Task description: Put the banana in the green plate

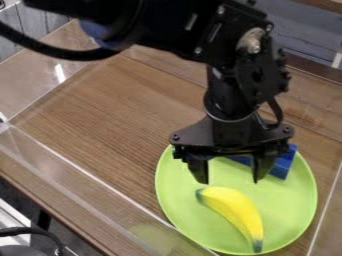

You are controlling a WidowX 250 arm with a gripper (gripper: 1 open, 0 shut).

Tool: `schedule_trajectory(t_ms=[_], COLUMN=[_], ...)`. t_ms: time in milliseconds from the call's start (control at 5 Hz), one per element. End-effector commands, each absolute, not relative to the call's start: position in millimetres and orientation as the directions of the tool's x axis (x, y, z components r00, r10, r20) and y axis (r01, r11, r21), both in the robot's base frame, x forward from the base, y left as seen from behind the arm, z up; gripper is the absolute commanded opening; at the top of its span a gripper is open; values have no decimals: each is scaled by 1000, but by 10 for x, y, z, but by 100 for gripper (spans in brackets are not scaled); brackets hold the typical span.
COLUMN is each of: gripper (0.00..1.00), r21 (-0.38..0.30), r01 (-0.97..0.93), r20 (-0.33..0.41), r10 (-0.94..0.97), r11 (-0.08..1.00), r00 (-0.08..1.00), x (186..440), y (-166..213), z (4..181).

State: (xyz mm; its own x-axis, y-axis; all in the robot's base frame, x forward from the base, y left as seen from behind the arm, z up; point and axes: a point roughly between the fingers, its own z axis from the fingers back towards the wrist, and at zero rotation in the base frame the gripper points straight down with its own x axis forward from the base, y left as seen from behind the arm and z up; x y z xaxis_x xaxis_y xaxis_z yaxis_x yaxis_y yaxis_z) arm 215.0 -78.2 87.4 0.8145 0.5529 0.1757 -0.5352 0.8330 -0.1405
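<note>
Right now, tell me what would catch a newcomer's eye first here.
The big lime-green plate at the lower right of the view stands out first, with the bright yellow banana lying on it. Next comes the bulky black arm reaching down from the top, its open jaws above the plate's far part, near a blue block.
</note>
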Motion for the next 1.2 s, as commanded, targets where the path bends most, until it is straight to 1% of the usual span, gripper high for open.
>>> schedule_trajectory(t_ms=[0, 1000], gripper=[100, 100], r21=[-174, -154], r01=[-528, -507], r20=[198, 184], r10=[555, 529], r11=[831, 848], r00=[808, 829], x=[2227, 2207], y=[-795, -755], z=[982, 953])
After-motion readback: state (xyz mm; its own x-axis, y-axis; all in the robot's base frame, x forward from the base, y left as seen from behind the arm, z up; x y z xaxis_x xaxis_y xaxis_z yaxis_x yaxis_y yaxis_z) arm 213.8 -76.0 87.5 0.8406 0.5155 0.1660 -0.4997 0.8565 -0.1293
